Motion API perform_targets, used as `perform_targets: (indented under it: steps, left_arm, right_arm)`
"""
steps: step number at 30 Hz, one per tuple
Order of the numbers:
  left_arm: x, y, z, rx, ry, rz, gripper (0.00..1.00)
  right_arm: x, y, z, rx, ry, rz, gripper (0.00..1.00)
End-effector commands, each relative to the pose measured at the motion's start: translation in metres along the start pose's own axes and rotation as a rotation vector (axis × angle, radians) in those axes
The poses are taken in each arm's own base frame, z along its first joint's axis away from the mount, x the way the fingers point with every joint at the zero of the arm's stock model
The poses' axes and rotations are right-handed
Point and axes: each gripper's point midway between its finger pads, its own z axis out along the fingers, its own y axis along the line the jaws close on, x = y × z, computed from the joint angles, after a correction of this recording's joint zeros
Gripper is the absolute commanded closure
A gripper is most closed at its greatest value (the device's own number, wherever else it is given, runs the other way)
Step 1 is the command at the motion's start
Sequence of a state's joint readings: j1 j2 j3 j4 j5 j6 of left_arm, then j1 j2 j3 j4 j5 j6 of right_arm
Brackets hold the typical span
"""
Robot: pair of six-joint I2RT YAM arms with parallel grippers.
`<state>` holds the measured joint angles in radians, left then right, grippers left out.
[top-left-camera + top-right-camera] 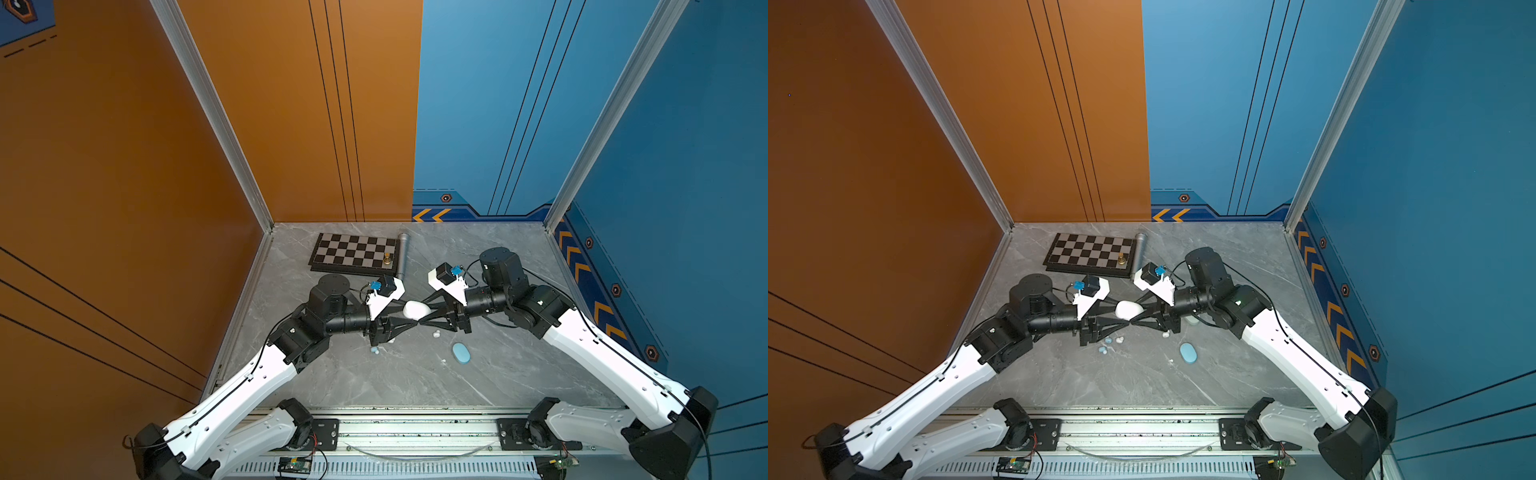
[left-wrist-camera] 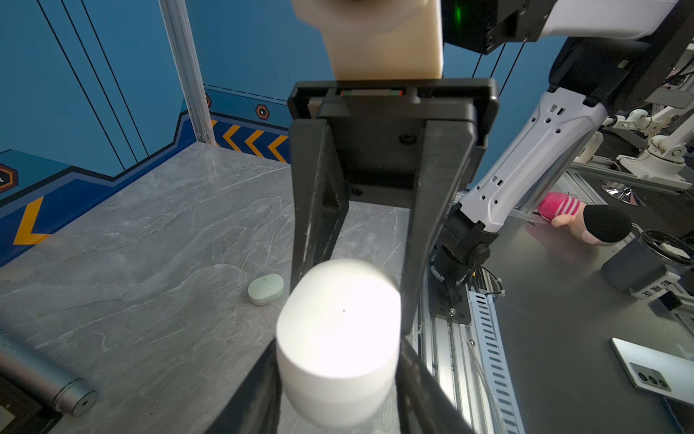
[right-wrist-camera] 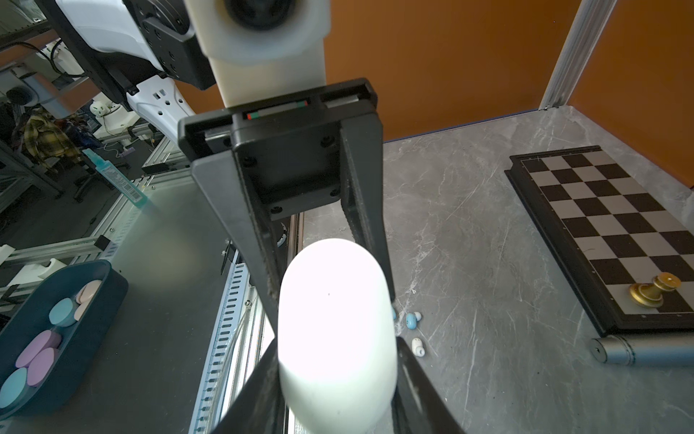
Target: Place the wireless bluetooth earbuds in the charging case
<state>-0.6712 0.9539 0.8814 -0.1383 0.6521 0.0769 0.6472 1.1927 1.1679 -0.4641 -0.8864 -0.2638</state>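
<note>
A white oval charging case [image 1: 415,309] hangs in the air above the middle of the table, held from both sides. My left gripper [image 1: 409,319] is shut on one end of it and my right gripper [image 1: 426,316] on the other, tips nearly meeting. In the left wrist view the case [image 2: 338,338] fills the gap between the fingers, as it does in the right wrist view [image 3: 336,330]. Tiny earbuds lie on the table below: light blue ones [image 1: 375,350], a white one [image 1: 436,333], and in the right wrist view a blue earbud [image 3: 412,320] and a white earbud [image 3: 417,346].
A light blue case [image 1: 461,353] lies shut near the right arm, and a pale green case [image 2: 265,288] lies beyond it. A chessboard [image 1: 353,253] with a gold piece [image 1: 387,258] and a metal cylinder [image 1: 402,255] sit at the back. Walls enclose three sides.
</note>
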Motion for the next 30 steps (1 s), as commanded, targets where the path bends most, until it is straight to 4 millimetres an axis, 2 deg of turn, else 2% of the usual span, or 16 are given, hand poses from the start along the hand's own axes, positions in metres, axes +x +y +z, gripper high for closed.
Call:
perform_targets:
  steps: [1,3,6,9,13,15,19,30]
  left_arm:
    - [-0.017,-0.004,-0.001,0.013,-0.038,0.023,0.57]
    - [-0.017,-0.004,0.000,0.015,-0.037,0.020,0.62]
    - [-0.017,-0.004,0.001,0.022,-0.032,0.014,0.77]
    - [-0.018,-0.004,0.003,0.024,-0.025,0.008,0.89]
    - [-0.018,-0.004,0.003,0.025,-0.022,0.006,1.00]
    - [-0.017,-0.004,0.003,0.023,-0.018,0.003,1.00]
    - [-0.014,-0.004,0.003,0.023,-0.012,0.001,1.00]
    - [-0.009,-0.002,0.003,0.003,-0.001,-0.008,1.00]
  right_arm:
    - [-0.003,0.009,-0.003,-0.021,-0.006,-0.002,0.80]
    - [-0.003,0.009,-0.002,-0.020,-0.005,-0.003,0.80]
    - [-0.001,0.008,0.000,-0.019,0.002,0.002,0.79]
    - [0.001,0.008,0.001,-0.013,0.008,0.005,0.74]
    - [0.001,0.006,0.000,0.001,0.009,0.009,0.55]
    - [-0.001,0.005,-0.001,0.004,0.004,0.013,0.47]
    - [-0.006,0.002,-0.004,0.014,-0.013,0.025,0.38]
    - [-0.016,-0.006,-0.013,0.034,-0.066,0.048,0.35]
